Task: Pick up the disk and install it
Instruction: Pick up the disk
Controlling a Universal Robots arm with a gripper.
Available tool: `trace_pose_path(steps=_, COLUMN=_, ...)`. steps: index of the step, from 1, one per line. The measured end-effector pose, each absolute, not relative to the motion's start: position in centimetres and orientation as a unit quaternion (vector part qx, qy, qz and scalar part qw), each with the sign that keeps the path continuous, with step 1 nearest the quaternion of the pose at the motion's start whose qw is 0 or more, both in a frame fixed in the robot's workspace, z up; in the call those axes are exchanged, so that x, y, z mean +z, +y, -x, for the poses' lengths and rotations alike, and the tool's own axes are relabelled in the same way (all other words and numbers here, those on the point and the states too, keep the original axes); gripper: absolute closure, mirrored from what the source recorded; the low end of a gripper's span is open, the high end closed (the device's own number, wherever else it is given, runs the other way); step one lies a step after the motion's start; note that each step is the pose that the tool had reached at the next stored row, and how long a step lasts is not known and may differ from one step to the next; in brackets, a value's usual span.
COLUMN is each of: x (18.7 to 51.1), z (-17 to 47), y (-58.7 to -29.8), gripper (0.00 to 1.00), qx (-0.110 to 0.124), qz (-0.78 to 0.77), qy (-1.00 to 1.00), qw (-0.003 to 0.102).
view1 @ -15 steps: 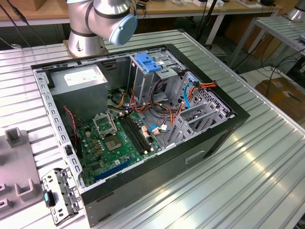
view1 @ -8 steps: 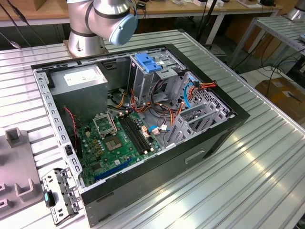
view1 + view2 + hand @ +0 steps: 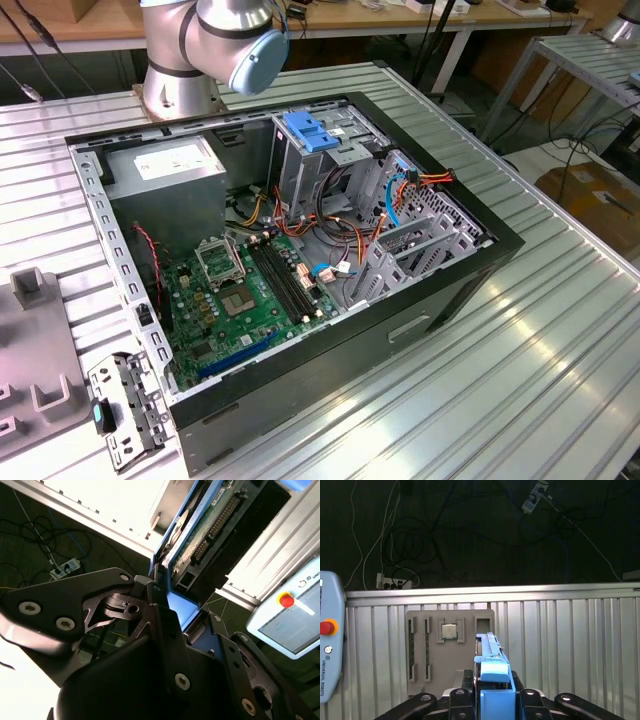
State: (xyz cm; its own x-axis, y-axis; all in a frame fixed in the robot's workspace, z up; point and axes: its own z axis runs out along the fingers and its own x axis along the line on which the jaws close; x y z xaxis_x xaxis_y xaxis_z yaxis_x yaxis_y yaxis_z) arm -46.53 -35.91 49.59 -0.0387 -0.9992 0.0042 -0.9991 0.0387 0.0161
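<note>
Only one disk (image 3: 490, 655), in end effector (image 3: 492, 692)

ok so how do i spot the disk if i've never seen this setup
In the first wrist view, find the black gripper: the disk is the flat slab clamped edge-on in its grip, with the ribbed metal table behind it. Its bright blue rails set it apart from the grey fixture plate beyond, which carries a small square chip.
</note>
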Motion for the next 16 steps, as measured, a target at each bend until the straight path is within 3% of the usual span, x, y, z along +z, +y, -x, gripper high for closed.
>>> trace_pose_path(steps=16, x=49.8, z=46.04, y=-35.91, gripper=0.63, qx=-0.004, qz=-0.693, qy=-0.721, qw=0.007)
